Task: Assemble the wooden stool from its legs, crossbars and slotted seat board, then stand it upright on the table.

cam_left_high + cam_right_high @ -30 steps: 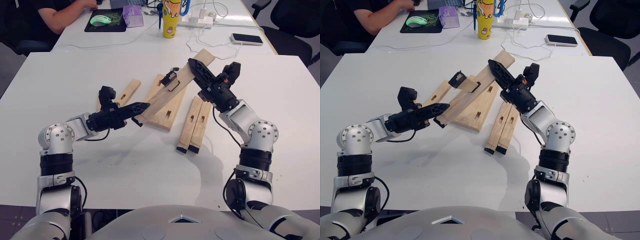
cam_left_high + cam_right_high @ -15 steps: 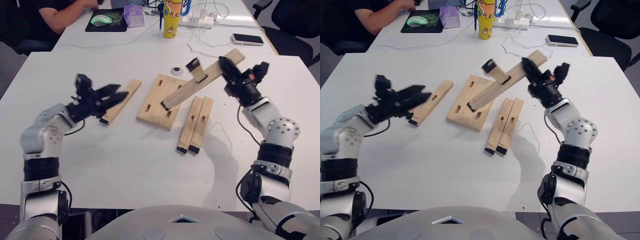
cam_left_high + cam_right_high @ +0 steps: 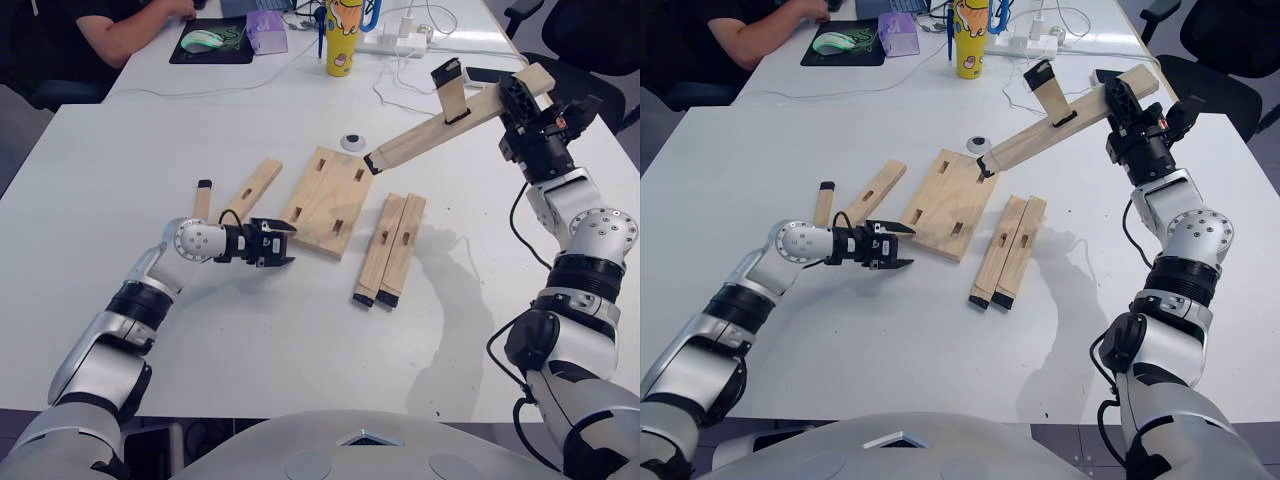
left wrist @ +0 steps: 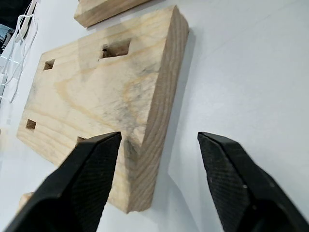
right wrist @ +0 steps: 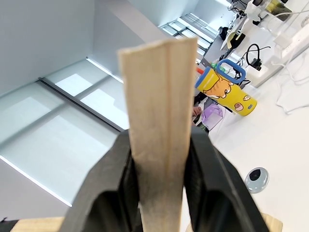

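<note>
Closest in, the left gripper (image 3: 283, 244) sits low over the white table (image 3: 300, 340), fingers spread wide with nothing in them. It's pointed at the near left corner of the slotted seat board (image 3: 327, 200). In the left wrist view that corner sits between the two black fingers (image 4: 87, 179), but I honestly can't tell if either one is touching the wood.

The seat board lies flat, slots facing up. Just to its right are two legs (image 3: 390, 248) lying side by side and touching, black-capped ends toward the robot. On the other side of the board there's a single leg (image 3: 250, 188) flat on the table, and beside that a short crossbar (image 3: 203, 200) with a black end.

Farther back, the right gripper (image 3: 515, 95) is up in the air, clamped tight on the top end of another leg (image 3: 430, 135). That leg slants down to the left, so its black-tipped low end hangs by the far edge of the seat board. A second short crossbar (image 3: 447, 85) sticks up out of it.

A small round whitish-grey disc with a black centre (image 3: 351, 142) sits on the table just behind the board. Beyond that, on the next table, is a yellow mug (image 3: 343, 35).
</note>
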Controlling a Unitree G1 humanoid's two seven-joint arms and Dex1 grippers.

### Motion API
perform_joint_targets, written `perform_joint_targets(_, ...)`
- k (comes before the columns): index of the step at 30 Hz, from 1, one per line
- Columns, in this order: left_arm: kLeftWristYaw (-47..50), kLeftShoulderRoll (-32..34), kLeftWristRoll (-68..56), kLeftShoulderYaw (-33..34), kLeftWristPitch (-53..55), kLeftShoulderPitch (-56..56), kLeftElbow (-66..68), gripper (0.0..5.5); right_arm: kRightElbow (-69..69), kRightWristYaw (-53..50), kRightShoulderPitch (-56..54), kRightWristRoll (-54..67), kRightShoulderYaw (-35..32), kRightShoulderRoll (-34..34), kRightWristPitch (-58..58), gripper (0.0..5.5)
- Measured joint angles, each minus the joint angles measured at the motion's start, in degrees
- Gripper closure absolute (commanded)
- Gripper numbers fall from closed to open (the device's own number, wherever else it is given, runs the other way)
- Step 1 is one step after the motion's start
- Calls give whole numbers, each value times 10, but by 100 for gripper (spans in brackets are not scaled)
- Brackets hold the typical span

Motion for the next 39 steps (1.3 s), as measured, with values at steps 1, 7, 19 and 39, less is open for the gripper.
perform_joint_targets(1, -2, -2, -1, 0, -16, -5, 14, 255, -4, 1, 1, 0, 1, 7, 4, 447)
perform_joint_targets(7, 0, -4, 1, 3, -61, -29, 75, 255, -30, 4, 20, -1, -1, 29, 13, 447)
perform_joint_targets(19, 34, -35, 19, 2, -79, -99, 213, 255, -63, 4, 36, -1, -1, 59, 16, 447)
perform_joint_targets(39, -68, -90, -16, -6, 112, -98, 111, 255, -63, -1, 36, -24, -1, 67, 13, 447)
